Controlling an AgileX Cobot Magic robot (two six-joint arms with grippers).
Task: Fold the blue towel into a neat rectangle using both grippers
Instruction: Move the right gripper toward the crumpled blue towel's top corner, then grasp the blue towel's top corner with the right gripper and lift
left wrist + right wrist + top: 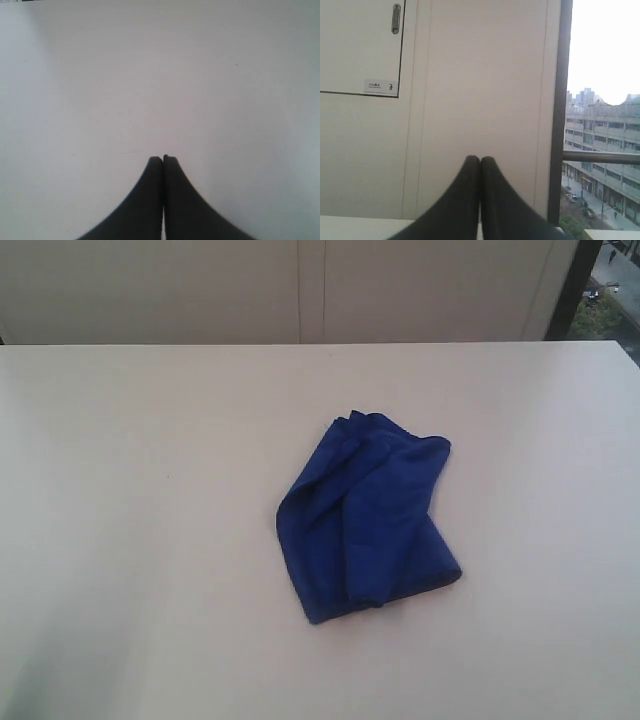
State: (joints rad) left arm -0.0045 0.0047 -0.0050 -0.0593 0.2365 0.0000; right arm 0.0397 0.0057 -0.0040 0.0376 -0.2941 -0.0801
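Exterior view footage is filled by a pale counter [130,490], on which the blue towel [368,520] is laid a little right of the middle. The towel is bunched into a loose, uneven heap: several layers are doubled over one another, a rolled fold is seen along its length, and its edges are not lined up. Pale wall panels [300,290] are seen beyond the counter's far edge.

In the left wrist view the left hand [163,159] is shown closed, its two black fingers pressed together with nothing held between them, and it is pointed at bare counter surface.

In the right wrist view the right hand [480,159] is likewise shown closed on nothing, fingers touching, and it is aimed at a pale wall. A door with a metal handle [395,18] and a small label [381,87] is set in that wall. Beside it a dark window frame [560,110] is seen, with city buildings [605,130] beyond.
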